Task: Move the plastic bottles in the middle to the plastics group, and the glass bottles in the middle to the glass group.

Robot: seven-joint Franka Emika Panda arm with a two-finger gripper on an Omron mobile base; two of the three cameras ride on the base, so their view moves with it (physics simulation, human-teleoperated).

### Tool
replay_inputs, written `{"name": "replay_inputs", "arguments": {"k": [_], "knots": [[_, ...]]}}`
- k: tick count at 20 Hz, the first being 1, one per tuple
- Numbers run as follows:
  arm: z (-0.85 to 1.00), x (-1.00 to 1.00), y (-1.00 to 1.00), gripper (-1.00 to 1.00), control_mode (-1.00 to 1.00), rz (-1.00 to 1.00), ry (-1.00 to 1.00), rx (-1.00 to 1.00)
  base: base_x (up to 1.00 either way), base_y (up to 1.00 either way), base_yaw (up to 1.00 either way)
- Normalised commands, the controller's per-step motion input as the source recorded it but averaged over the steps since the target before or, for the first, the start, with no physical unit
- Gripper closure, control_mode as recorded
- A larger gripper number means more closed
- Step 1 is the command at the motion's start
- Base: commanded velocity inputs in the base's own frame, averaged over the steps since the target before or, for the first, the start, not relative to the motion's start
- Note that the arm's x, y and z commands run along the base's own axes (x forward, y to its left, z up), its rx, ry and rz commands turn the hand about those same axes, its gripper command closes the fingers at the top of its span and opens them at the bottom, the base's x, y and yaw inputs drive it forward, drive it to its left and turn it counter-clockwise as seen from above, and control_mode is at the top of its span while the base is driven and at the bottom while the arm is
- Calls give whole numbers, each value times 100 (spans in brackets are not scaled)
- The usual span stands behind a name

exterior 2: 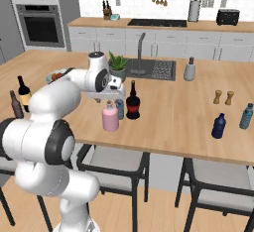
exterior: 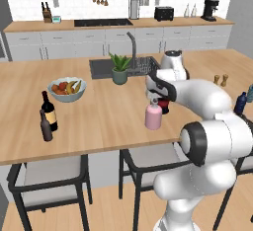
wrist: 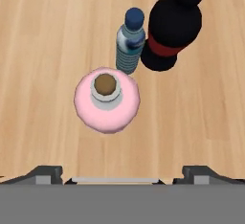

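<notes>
So the hand (exterior 2: 112,96) is hanging wide open and empty right above the pink bottle (wrist: 106,98), which sits mid-desk (wrist: 43,41), with a small clear water bottle (wrist: 130,43) touching it at about 1 o'clock and the tall dark glass bottle (wrist: 170,31) just beside that at 2. Pink one looks like light, smooth, slightly squishy plastic, so I'd pinch the round body just under the neck. The blue plastics group (exterior 2: 219,126) is well off at 3 o'clock in the right base view.
</notes>
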Motion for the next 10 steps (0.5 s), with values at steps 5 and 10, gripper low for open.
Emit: {"name": "replay_inputs", "arguments": {"k": [5,10], "knots": [[-52,17,11,-100,-100,1,0,0,0,0,0],[-32,29,4,-100,-100,0,0,0,0,0,0]]}}
